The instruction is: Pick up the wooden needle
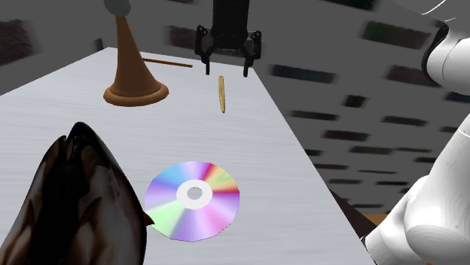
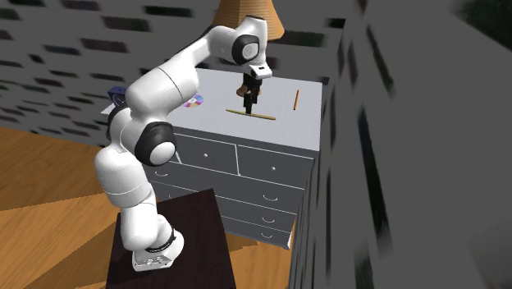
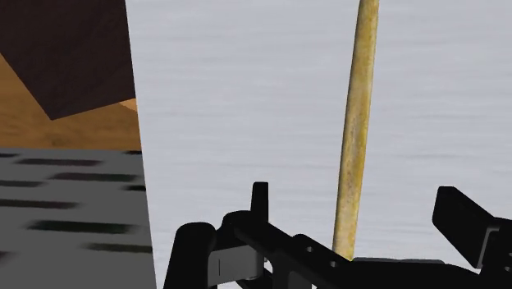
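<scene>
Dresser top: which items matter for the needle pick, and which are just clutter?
Job: tan wooden needle; open hand above it.
Clutter: disc; brown lamp base; thin brown stick; dark scaly lump.

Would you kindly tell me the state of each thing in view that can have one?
Wooden needle: lying flat on the dresser top, ungripped.
Gripper: open, astride the needle, not touching it.
Drawers: all shut.
Disc: lying flat.
Lamp: standing upright.
Thin dark stick: lying flat.
</scene>
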`<state>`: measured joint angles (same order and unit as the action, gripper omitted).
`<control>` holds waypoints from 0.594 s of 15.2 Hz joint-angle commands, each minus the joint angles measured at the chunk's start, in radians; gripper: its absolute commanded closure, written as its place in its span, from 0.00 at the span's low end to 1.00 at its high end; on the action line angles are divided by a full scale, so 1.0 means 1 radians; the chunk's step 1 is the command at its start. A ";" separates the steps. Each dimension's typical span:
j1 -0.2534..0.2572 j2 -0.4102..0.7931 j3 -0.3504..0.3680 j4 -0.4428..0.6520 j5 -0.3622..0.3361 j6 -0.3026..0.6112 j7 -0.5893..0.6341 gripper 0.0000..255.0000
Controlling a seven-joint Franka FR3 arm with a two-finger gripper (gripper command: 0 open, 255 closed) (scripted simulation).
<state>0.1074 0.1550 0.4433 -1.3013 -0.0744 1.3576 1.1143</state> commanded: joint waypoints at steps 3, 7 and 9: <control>0.006 0.010 0.002 -0.028 -0.004 0.037 0.019 0.00; -0.004 -0.016 -0.001 -0.124 0.008 0.109 0.013 0.00; -0.004 -0.016 -0.001 -0.125 0.008 0.109 0.013 0.00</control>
<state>0.1036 0.1397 0.4417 -1.4184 -0.0670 1.4620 1.1279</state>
